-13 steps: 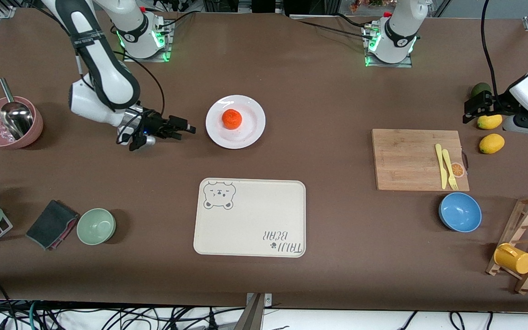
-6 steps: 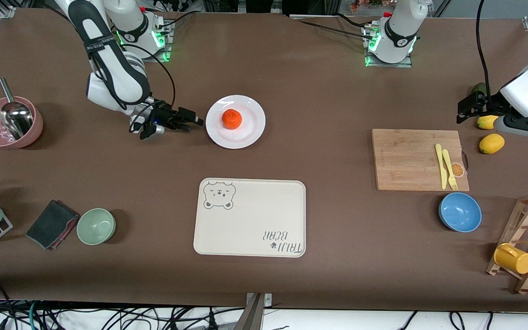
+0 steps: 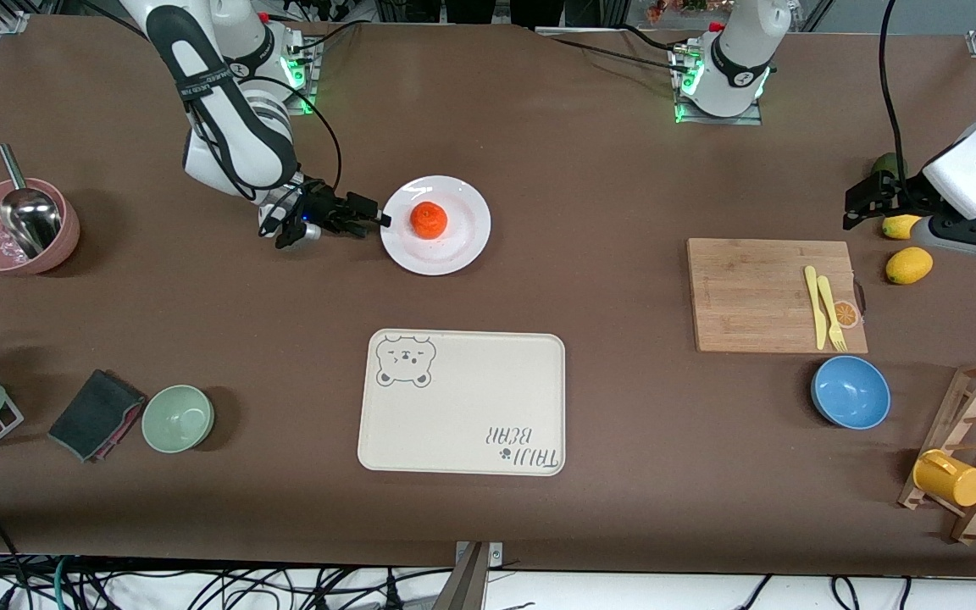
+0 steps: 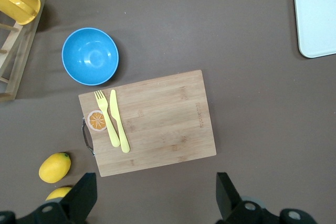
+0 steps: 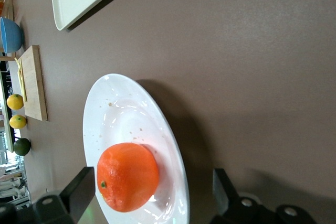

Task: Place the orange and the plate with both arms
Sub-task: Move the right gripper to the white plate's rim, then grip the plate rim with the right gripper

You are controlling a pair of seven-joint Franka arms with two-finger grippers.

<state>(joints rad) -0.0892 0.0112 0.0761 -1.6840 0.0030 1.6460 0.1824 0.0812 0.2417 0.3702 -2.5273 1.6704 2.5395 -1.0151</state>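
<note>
Right hand [image 3: 374, 220] at the plate's rim

Fingers apart, it sits low beside the plate [image 3: 463, 246] carrying the orange [image 3: 429, 219]; judged best to pinch the rim level so the fruit stays put. Left hand [image 3: 865, 199] waits, fingers apart, above the lemons [image 3: 909, 265].

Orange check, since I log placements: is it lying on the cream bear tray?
No: the orange sits on the white plate, apart from the tray.

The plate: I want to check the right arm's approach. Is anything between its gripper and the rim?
Nothing visible. The right gripper is open at the plate edge toward the right arm's end, only bare table between. The orange sits on the plate. The left gripper waits by the lemons.
</note>
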